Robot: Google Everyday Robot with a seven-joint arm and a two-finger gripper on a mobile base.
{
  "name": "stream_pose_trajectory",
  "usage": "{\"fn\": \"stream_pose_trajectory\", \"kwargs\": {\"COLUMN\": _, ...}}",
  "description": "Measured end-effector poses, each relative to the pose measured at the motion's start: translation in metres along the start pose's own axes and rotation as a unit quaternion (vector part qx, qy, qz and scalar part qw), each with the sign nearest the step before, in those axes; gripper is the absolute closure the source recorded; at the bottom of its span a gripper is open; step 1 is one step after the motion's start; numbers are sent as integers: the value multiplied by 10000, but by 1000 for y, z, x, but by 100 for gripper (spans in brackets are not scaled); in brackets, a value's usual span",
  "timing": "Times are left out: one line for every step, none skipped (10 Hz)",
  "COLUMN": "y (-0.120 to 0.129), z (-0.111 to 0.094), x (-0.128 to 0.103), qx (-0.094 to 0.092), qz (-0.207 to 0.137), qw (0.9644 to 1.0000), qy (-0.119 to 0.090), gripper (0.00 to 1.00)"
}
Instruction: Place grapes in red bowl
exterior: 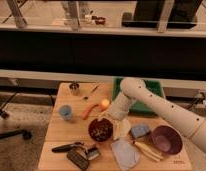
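Note:
The red bowl stands on the wooden table, near the middle front. Dark, speckled contents lie inside it and look like the grapes. I cannot make out single berries. My gripper hangs just over the bowl's far right rim, at the end of the white arm that reaches in from the right. It does not touch the grapes.
Left of the bowl are an orange carrot-like piece, a blue cup and a metal cup. A green tray lies behind the arm. A purple bowl, a blue sponge and cloths are on the right. Dark tools lie in front.

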Motion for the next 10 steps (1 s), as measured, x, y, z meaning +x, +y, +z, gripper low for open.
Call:
{"fn": "stream_pose_trajectory", "kwargs": {"y": 0, "z": 0, "x": -1, "qx": -11, "qz": -6, "qw": 10000, "qy": -2, "gripper": 20}}
{"fn": "stream_pose_trajectory", "kwargs": {"y": -1, "z": -1, "x": -2, "qx": -22, "qz": -12, "qw": 10000, "qy": -7, "gripper": 20}}
{"fn": "stream_pose_trajectory", "kwargs": {"y": -1, "z": -2, "x": -4, "qx": -25, "qz": -17, "qw": 10000, "qy": -30, "gripper": 20}}
{"fn": "stream_pose_trajectory", "kwargs": {"y": -2, "z": -4, "x": -7, "qx": -20, "qz": -24, "qw": 10000, "qy": -59, "gripper": 20}}
{"fn": "stream_pose_trajectory", "kwargs": {"y": -4, "z": -12, "x": -14, "qx": 25, "qz": -32, "qw": 9999, "qy": -135, "gripper": 20}}
{"fn": "stream_pose_trajectory", "kwargs": {"y": -6, "z": -20, "x": -21, "qx": 84, "qz": -45, "qw": 9997, "qy": -209, "gripper": 20}}
{"fn": "stream_pose_trajectory", "kwargs": {"y": -8, "z": -28, "x": -28, "qx": 140, "qz": -56, "qw": 9995, "qy": -281, "gripper": 20}}
{"fn": "stream_pose_trajectory", "kwargs": {"y": -10, "z": -38, "x": -35, "qx": 206, "qz": -68, "qw": 9991, "qy": -356, "gripper": 20}}
{"fn": "stream_pose_trajectory", "kwargs": {"y": -11, "z": -48, "x": -42, "qx": 269, "qz": -95, "qw": 9987, "qy": -423, "gripper": 20}}
{"fn": "stream_pose_trajectory", "kwargs": {"y": -12, "z": -53, "x": -46, "qx": 298, "qz": -111, "qw": 9985, "qy": -453, "gripper": 20}}
